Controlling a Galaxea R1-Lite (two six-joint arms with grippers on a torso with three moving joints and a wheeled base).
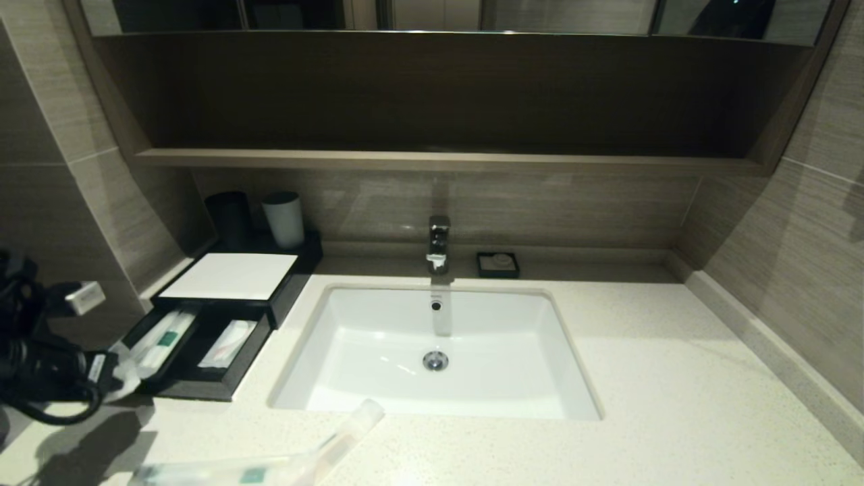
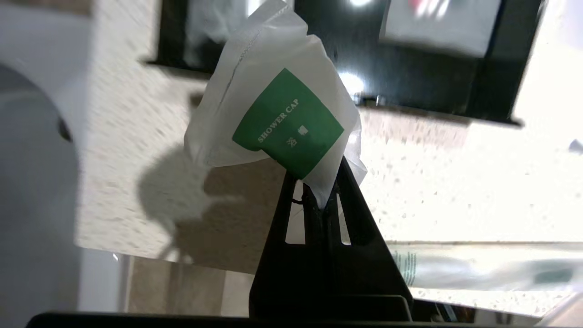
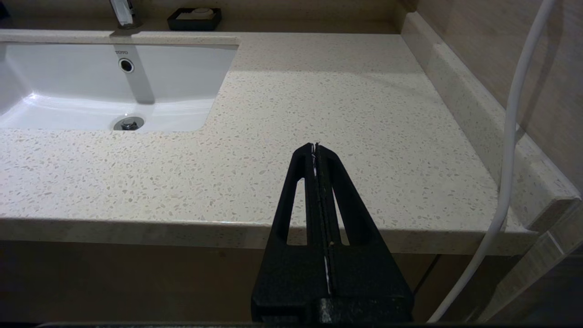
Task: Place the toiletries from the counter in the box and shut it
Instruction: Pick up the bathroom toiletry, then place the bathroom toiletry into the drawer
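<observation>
My left gripper (image 2: pixel 321 196) is shut on a corner of a white shower cap packet (image 2: pixel 287 123) with a green label. It holds the packet above the counter, beside the black box's front left corner. In the head view this gripper (image 1: pixel 111 370) is at the far left with the packet (image 1: pixel 128 364) at its tip. The black box (image 1: pixel 202 390) stands open, with white packets (image 1: pixel 162 337) in its two compartments. A long clear packet (image 1: pixel 270 466) lies on the counter at the front. My right gripper (image 3: pixel 315 148) is shut and empty, parked off the counter's front right edge.
A white sink (image 1: pixel 580 398) fills the middle of the counter, with a faucet (image 1: pixel 439 243) and a soap dish (image 1: pixel 497 264) behind it. A dark cup (image 1: pixel 229 216) and a white cup (image 1: pixel 283 219) stand on the back end of the box's top. A white card (image 1: pixel 229 275) lies on the box's back part.
</observation>
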